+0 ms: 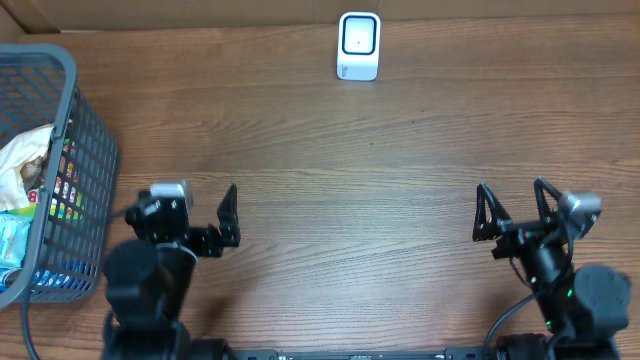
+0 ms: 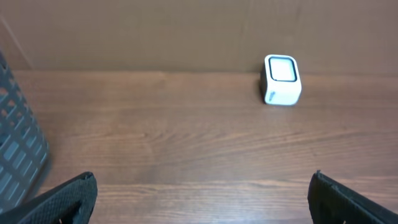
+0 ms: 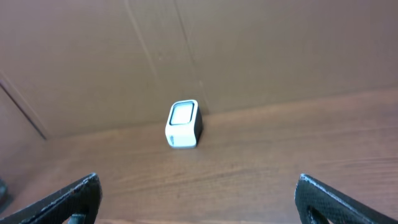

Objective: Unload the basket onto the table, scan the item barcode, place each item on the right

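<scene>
Showing the task at its very start, by the look of the layout: nothing picked, nothing presented, every step left to do.

Overhead. Puts the scanner (image 1: 358,45) at top centre, standing on the table (image 1: 350,180). Puts the basket (image 1: 88,160) at the far left edge, filled with packets (image 1: 22,175); cannot single out the one for scanning, nor spot any barcode. Shows the left gripper (image 1: 205,222) at lower left, just beside the basket, spread wide and holding nothing. Shows the right gripper (image 1: 514,208) at lower right, equally wide and bare, well apart from both.

Left wrist. Frames the scanner (image 2: 283,79) at upper right against the card wall (image 2: 155,31), a strip of basket (image 2: 18,143) at the left edge, and the left gripper (image 2: 200,196) with only bare wood between its tips.

Right wrist. Sets the scanner (image 3: 184,124) just left of centre, with the right gripper (image 3: 198,196) gaping below, nothing held.

Left to do, as judged: reaching into the basket, lifting one packet, turning its barcode toward the scanner. Likely hindrances: the tall basket wall and the crowded packets; no obstacle on the open wood before the scanner.
</scene>
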Robot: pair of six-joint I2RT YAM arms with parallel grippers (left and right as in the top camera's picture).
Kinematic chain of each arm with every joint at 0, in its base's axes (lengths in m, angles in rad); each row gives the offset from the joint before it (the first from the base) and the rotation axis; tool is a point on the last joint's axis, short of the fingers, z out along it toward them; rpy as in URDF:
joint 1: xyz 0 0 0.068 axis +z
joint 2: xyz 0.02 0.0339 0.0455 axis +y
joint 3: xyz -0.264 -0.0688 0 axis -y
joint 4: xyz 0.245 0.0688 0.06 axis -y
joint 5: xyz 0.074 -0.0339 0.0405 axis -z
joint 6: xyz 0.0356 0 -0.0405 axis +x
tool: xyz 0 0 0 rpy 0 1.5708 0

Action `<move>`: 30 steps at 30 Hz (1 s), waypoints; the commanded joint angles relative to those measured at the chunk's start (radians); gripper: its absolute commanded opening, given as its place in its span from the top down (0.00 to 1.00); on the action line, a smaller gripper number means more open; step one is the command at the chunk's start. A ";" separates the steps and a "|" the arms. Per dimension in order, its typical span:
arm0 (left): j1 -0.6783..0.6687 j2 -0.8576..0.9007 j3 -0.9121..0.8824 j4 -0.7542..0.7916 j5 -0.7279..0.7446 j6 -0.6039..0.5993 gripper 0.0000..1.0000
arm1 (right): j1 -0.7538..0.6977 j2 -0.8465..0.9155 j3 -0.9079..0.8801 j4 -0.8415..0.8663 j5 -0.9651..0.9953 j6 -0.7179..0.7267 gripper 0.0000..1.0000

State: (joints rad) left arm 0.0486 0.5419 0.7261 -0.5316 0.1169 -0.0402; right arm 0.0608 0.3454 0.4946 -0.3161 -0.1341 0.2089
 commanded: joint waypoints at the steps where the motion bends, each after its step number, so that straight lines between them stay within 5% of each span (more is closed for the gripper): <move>1: 0.011 0.126 0.181 -0.069 0.049 0.042 0.00 | 0.005 0.118 0.160 -0.066 -0.007 -0.010 0.00; 11: 0.011 0.692 0.938 -0.620 0.122 0.127 0.00 | 0.005 0.595 0.715 -0.454 -0.070 -0.113 0.00; 17: 0.011 0.973 1.338 -0.774 0.177 0.161 0.00 | 0.005 0.761 0.849 -0.528 -0.182 -0.112 0.00; 25: 0.023 1.046 1.476 -0.741 0.118 0.214 0.00 | 0.005 0.831 0.848 -0.534 -0.252 -0.113 0.00; 30: 0.164 1.046 1.497 -0.736 0.026 0.161 0.00 | 0.005 0.844 0.848 -0.541 -0.249 -0.113 0.00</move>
State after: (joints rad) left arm 0.1207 1.5955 2.2002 -1.2690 0.2085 0.1272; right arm 0.0608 1.1889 1.3167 -0.8577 -0.3676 0.1040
